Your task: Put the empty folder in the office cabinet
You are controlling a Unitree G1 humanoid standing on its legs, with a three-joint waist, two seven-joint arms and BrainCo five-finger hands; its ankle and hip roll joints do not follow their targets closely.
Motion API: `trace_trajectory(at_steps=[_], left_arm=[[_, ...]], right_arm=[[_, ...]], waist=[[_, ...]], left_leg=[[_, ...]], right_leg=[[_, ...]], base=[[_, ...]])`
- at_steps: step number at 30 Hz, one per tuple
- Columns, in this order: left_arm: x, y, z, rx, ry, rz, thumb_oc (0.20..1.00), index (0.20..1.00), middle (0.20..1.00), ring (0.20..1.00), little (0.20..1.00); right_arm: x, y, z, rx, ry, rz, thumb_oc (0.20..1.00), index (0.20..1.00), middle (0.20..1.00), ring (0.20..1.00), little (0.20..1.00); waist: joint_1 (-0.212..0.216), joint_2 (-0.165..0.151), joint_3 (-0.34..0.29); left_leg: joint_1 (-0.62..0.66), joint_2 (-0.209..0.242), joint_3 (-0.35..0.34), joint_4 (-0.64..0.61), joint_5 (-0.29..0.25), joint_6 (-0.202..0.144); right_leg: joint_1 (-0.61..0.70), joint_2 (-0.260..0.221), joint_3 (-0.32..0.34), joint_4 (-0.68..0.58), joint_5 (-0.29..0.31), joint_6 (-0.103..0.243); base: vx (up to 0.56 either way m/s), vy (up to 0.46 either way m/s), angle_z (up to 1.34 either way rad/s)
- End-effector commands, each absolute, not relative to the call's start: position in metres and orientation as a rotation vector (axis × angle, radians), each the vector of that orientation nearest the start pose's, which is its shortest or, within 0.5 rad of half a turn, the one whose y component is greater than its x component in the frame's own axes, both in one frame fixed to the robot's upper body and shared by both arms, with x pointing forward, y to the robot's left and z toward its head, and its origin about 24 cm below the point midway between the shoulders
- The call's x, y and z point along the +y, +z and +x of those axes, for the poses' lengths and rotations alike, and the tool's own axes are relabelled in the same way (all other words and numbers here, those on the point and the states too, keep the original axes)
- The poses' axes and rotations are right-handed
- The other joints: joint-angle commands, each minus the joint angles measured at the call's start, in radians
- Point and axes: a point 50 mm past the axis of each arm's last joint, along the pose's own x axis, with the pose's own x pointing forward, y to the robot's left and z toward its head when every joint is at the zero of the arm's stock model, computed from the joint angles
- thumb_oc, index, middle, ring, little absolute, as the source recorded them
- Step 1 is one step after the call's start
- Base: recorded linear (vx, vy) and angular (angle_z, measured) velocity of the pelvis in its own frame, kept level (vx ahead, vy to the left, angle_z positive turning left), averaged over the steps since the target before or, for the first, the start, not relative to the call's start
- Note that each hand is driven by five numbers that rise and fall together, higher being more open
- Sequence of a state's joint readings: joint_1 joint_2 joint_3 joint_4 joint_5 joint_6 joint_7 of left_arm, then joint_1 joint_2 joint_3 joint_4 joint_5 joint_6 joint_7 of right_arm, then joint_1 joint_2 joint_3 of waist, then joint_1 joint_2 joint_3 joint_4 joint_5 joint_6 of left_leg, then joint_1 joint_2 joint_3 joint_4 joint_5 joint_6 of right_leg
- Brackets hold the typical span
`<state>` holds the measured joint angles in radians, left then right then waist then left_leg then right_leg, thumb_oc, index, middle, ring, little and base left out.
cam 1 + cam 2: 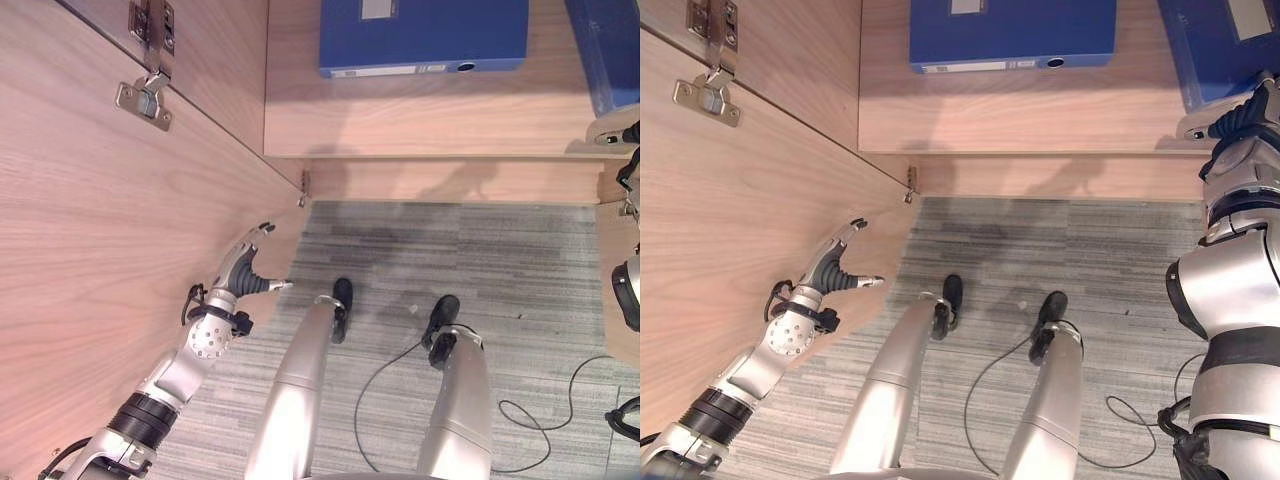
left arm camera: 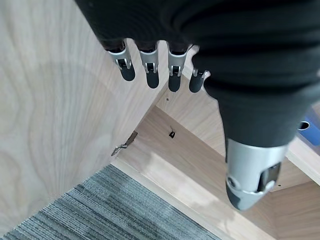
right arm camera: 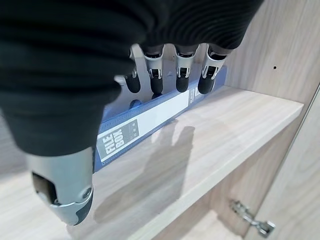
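Item 1, blue folder (image 1: 1012, 35): I see it lying flat on the cabinet shelf (image 1: 1040, 115) at 12 o'clock in the head views, spine with its white label strip facing out toward me. Neither hand holds it.

Item 2, second blue folder (image 1: 1215, 55): on the same shelf at 1 to 2 o'clock, lying at an angle, well apart from the first. In the right wrist view I read its labelled spine (image 3: 150, 122) just past the fingertips.

Item 3, right hand (image 1: 1240, 115): at 2 o'clock over the shelf edge, beside the second folder. Its fingers (image 3: 207, 75) hang straight and relaxed, thumb apart, nothing between them; I cannot tell whether the tips touch the spine.

Item 4, left hand (image 1: 240, 275): at 8 o'clock, against the inner face of the open cabinet door (image 1: 90, 250). Its fingers (image 2: 150, 67) are straight, fully open, gripping nothing.

Item 5, door hinge (image 1: 145, 90): metal, at 10 o'clock on the door.

Item 6, grey striped carpet (image 1: 500, 260): below the shelf, 6 o'clock.
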<state>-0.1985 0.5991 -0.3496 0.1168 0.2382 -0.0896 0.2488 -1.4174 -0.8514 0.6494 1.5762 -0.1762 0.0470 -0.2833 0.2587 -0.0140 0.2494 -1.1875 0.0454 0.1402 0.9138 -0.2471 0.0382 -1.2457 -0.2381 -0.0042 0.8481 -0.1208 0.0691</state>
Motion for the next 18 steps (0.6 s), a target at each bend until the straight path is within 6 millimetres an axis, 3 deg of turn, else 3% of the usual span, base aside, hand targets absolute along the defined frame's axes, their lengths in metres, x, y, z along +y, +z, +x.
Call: trace_trajectory(at_steps=[1, 5, 6, 7, 8, 9, 10, 13, 18], left_arm=[[0.192, 0.084, 0.274, -0.26, -0.073, 0.774, 1.0, 1.0, 1.0, 1.0, 1.0], [0.197, 0.083, 0.274, -0.25, -0.068, 0.778, 1.0, 1.0, 1.0, 1.0, 1.0], [0.203, 0.079, 0.272, -0.23, -0.051, 0.779, 1.0, 1.0, 1.0, 1.0, 1.0], [0.203, 0.08, 0.272, -0.231, -0.05, 0.777, 1.0, 1.0, 1.0, 1.0, 1.0], [0.208, 0.076, 0.271, -0.208, -0.043, 0.781, 1.0, 1.0, 1.0, 1.0, 1.0], [0.208, 0.076, 0.271, -0.209, -0.042, 0.779, 1.0, 1.0, 1.0, 1.0, 1.0], [0.212, 0.073, 0.27, -0.193, -0.04, 0.787, 1.0, 1.0, 1.0, 1.0, 1.0], [0.214, 0.07, 0.27, -0.174, -0.038, 0.78, 1.0, 1.0, 1.0, 1.0, 1.0], [0.218, 0.065, 0.273, -0.142, -0.032, 0.808, 1.0, 1.0, 1.0, 1.0, 1.0]], right_arm=[[-0.392, 0.257, 0.346, 0.303, -0.817, -1.158, 1.0, 1.0, 1.0, 1.0, 1.0], [-0.386, 0.263, 0.351, 0.266, -0.792, -1.113, 1.0, 1.0, 1.0, 1.0, 1.0], [-0.379, 0.294, 0.353, 0.142, -0.826, -1.07, 1.0, 1.0, 1.0, 1.0, 1.0], [-0.379, 0.295, 0.353, 0.14, -0.827, -1.07, 1.0, 1.0, 1.0, 1.0, 1.0], [-0.371, 0.321, 0.355, 0.04, -0.84, -1.027, 1.0, 1.0, 1.0, 1.0, 1.0], [-0.371, 0.322, 0.355, 0.037, -0.841, -1.027, 1.0, 1.0, 1.0, 1.0, 1.0], [-0.362, 0.342, 0.356, -0.038, -0.832, -0.991, 1.0, 1.0, 1.0, 1.0, 1.0], [-0.357, 0.356, 0.356, -0.091, -0.817, -0.92, 1.0, 1.0, 1.0, 1.0, 1.0], [-0.34, 0.367, 0.363, -0.21, -0.692, -0.486, 1.0, 1.0, 1.0, 1.0, 1.0]], waist=[[0.014, 0.012, -0.031], [0.017, 0.006, -0.039], [0.025, -0.004, -0.046], [0.024, -0.003, -0.046], [0.034, -0.012, -0.054], [0.033, -0.01, -0.053], [0.043, -0.016, -0.06], [0.047, -0.019, -0.066], [0.051, -0.028, -0.077]], left_leg=[[-0.015, -0.036, -0.078, -0.049, -0.071, 0.032], [-0.02, -0.038, -0.083, -0.056, -0.067, 0.027], [-0.028, -0.036, -0.085, -0.061, -0.062, 0.024], [-0.03, -0.036, -0.085, -0.061, -0.062, 0.024], [-0.035, -0.035, -0.088, -0.064, -0.059, 0.023], [-0.036, -0.035, -0.088, -0.063, -0.06, 0.022], [-0.042, -0.035, -0.093, -0.062, -0.056, 0.022], [-0.045, -0.032, -0.098, -0.06, -0.056, 0.021], [-0.048, -0.03, -0.106, -0.058, -0.055, 0.018]], right_leg=[[0.039, 0.022, -0.105, -0.086, -0.091, -0.06], [0.029, 0.021, -0.108, -0.085, -0.092, -0.062], [0.016, 0.019, -0.107, -0.086, -0.091, -0.064], [0.014, 0.019, -0.106, -0.085, -0.091, -0.064], [0.008, 0.018, -0.108, -0.083, -0.092, -0.064], [0.006, 0.018, -0.108, -0.082, -0.092, -0.064], [0.001, 0.017, -0.111, -0.074, -0.096, -0.065], [-0.005, 0.014, -0.111, -0.064, -0.102, -0.068], [-0.011, 0.015, -0.117, -0.053, -0.111, -0.075]], base=[[0.02, -0.053, -0.01], [0.01, -0.037, 0.0], [0.01, -0.046, 0.01], [0.02, -0.087, -0.01], [0.01, -0.043, -0.01], [0.02, -0.091, -0.02], [0.01, -0.05, -0.01], [0.02, -0.061, 0.01], [0.01, -0.033, 0.04]])
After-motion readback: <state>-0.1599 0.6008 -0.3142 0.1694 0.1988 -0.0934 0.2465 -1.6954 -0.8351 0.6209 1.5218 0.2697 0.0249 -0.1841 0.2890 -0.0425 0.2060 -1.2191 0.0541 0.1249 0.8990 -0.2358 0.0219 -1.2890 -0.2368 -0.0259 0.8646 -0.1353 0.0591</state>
